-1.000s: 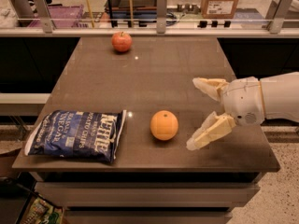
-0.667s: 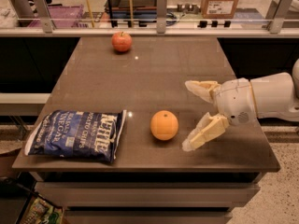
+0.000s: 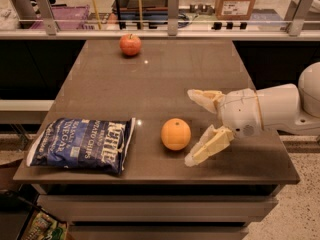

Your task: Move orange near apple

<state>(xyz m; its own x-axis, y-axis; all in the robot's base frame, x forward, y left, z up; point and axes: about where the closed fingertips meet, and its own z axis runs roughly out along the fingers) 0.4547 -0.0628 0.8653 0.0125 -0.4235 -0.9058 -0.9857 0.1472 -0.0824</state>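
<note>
Judging this the reach-in step, I see the gripper (image 3: 189, 128) just beside the orange (image 3: 175, 134) near the front edge of the table (image 3: 165, 79), jaws wide apart, needing to straddle and clamp it before carrying toward the far-end apple (image 3: 130, 45).

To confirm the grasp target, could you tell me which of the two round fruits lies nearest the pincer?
The stemless orange, right beside the open pincer at the table's front; the stemmed apple sits far at the back edge.
</note>
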